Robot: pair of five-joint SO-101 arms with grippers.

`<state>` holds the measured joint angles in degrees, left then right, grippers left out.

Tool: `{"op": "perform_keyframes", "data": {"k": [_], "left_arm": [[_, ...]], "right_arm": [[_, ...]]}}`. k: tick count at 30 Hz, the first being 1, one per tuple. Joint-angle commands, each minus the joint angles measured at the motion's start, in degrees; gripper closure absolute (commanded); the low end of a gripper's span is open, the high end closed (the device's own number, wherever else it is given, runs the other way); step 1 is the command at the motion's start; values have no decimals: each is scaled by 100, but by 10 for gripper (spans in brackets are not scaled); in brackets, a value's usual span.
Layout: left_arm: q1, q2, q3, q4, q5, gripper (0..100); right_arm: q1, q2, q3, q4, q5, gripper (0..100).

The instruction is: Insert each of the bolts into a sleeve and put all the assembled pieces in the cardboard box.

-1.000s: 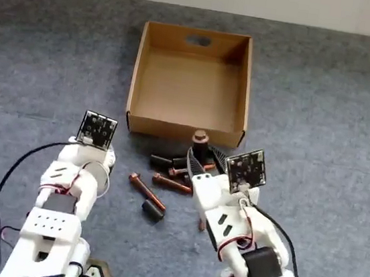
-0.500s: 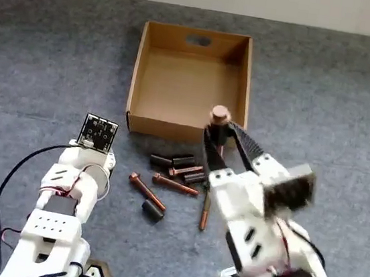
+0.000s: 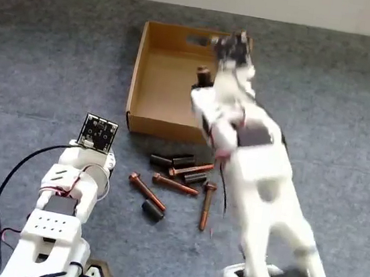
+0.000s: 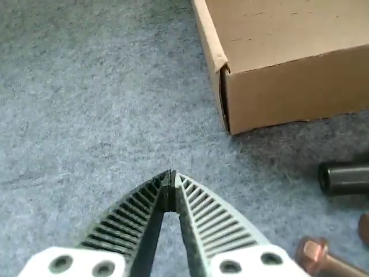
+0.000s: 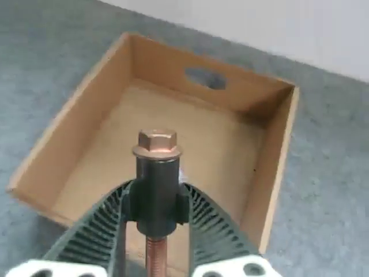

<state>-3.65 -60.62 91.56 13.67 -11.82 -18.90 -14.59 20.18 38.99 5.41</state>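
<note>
My right gripper [image 5: 157, 203] is shut on a black sleeve with a copper bolt through it [image 5: 157, 173], held upright above the open cardboard box [image 5: 86, 92]. In the high view the right arm stretches over the box [image 3: 137, 72], with the assembled piece [image 3: 203, 75] above its right half. Loose copper bolts [image 3: 173, 183] and black sleeves [image 3: 162, 161] lie on the carpet in front of the box. My left gripper [image 4: 170, 186] is shut on nothing and hovers over bare carpet near the box's front left corner [image 4: 225, 69].
Grey carpet covers the whole surface. A bolt [image 3: 206, 206] lies next to the right arm's base side, another bolt [image 3: 146, 191] and a sleeve [image 3: 152, 210] nearer the left arm. A sleeve [image 4: 346, 178] and a bolt head [image 4: 314, 254] lie to the right of my left gripper.
The right arm has carried the sleeved bolt forward over the box. The left arm has kept still.
</note>
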Motion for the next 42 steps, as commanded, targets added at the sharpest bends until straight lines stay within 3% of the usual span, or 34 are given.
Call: {"op": "perform_keyframes", "data": {"k": [1,4,15,28,42], "left_arm": [[-48,-92,-22,-114,-35,980],[-48,-92,-22,-114,-35,980],[-48,-92,-22,-114,-35,980],[-48,-92,-22,-114,-35,980],[-48,-92,-22,-114,-35,980]], "right_arm": [[277,1376,-1815,831,-589,991],[444,2440,-3310,1780,-1073,991],[453,5543,-7486,3565,-1029,991],[532,7635,-9780,4655,-1029,991],[505,8013,-10343,5473,-1055,991]]}}
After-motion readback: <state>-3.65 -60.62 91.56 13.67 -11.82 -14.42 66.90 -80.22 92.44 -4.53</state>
